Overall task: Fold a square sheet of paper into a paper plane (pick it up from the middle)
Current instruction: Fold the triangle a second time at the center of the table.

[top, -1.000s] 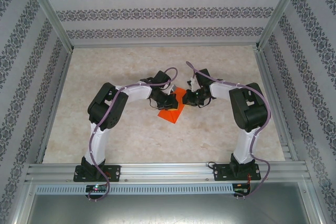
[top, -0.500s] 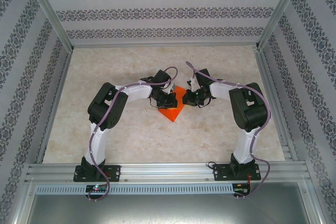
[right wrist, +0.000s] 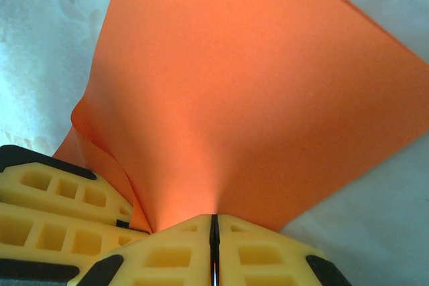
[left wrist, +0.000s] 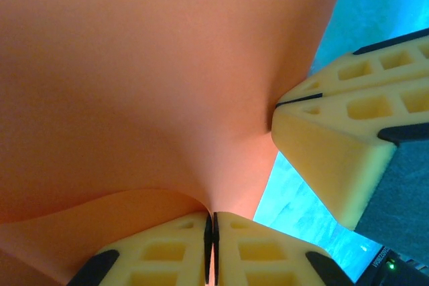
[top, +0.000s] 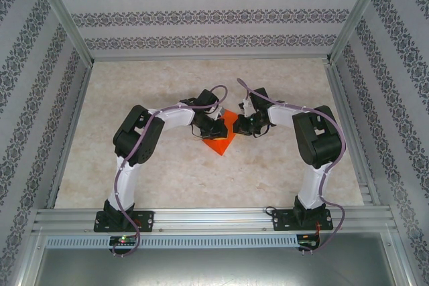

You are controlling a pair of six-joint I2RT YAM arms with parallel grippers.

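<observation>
From above, both arms bend inward over the table. The left gripper and right gripper meet at the orange-red sheet of paper, which lies mid-table with one corner pointing toward the bases. How the jaws stand cannot be judged here.

The left wrist camera settles it. Its own yellow fingers are pressed together on the sheet, raising a curl. The right gripper is clamped on the paper's edge just beside them.

The right wrist camera shows that gripper likewise pinching the sheet, with pale table beneath.
</observation>
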